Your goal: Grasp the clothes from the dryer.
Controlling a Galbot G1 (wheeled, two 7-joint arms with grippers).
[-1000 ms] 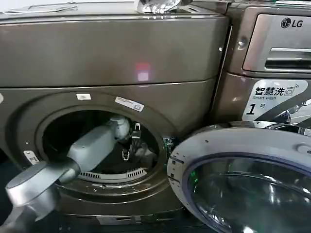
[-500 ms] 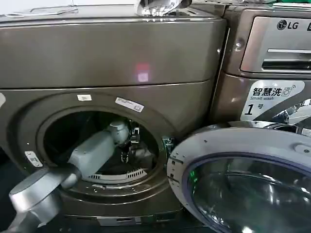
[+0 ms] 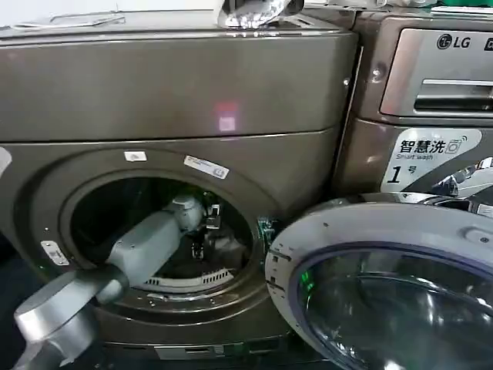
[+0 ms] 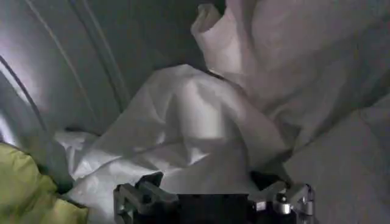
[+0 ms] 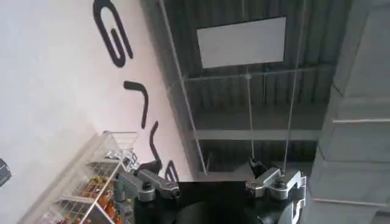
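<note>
Head view: left arm reaches through the round opening of the dryer (image 3: pixel 177 92); left tool (image 3: pixel 202 231) deep in the drum, just over pale clothes (image 3: pixel 227 248); door (image 3: pixel 377 285) swung open to the right. Left wrist view: fingers (image 4: pixel 139 193) spread wide, white clothes (image 4: pixel 201 122) heaped right in front, yellow-green cloth (image 4: pixel 24 189) beside. Right wrist view: right tool (image 5: pixel 210 185) wide, nothing held, aimed at the ceiling (image 5: pixel 256 91)
</note>
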